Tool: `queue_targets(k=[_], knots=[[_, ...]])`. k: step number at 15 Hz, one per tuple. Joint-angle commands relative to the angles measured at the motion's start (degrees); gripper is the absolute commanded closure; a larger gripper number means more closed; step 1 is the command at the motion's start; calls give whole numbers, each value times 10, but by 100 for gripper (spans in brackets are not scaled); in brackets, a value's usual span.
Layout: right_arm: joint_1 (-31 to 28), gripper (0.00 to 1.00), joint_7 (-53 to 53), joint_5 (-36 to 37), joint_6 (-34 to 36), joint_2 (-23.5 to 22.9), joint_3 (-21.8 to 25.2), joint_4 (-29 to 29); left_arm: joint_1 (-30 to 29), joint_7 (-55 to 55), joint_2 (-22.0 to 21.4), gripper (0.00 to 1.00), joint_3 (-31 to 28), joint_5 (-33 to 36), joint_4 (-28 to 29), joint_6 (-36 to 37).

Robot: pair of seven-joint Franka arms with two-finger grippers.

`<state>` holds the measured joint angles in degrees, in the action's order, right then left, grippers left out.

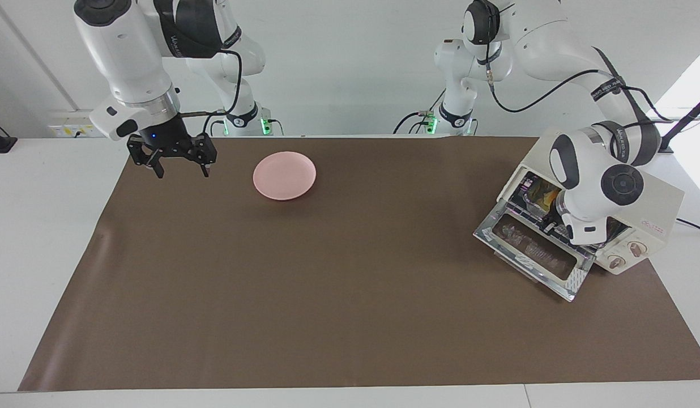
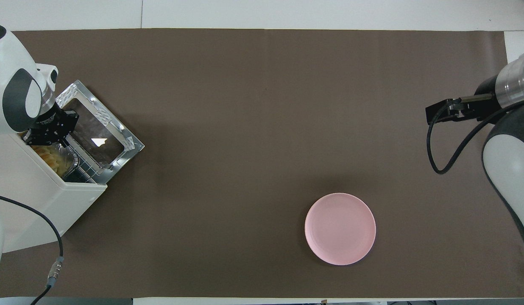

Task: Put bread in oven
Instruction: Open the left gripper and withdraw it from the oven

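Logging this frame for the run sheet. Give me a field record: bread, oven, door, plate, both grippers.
bread: inside the oven, on a foil tray
oven: toward the left arm's end of the table
door: dropped open
plate: pink, bare, on the brown mat
left gripper: at the oven mouth, over the bread; finger state unclear
right gripper: open, waiting above the mat's edge, holding nothing

a white tabletop [image 1: 44, 238] carries a brown mat [image 1: 350, 283]. on the mat sit a pink plate [image 1: 284, 175] near the robots and the oven [image 1: 639, 226] at the left arm's end.
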<state>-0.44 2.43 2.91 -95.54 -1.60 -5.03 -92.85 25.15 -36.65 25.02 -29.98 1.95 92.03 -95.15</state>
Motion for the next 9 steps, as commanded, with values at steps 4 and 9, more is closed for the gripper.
queue_targets(k=[4,9], knots=[[-10,0,-14,6,2,8,-7,-8,3,5,-20,0,0,16,18,-36],[-10,0,-14,6,2,8,-7,-8,11,18,-15,0,1,15,-31,-66]])
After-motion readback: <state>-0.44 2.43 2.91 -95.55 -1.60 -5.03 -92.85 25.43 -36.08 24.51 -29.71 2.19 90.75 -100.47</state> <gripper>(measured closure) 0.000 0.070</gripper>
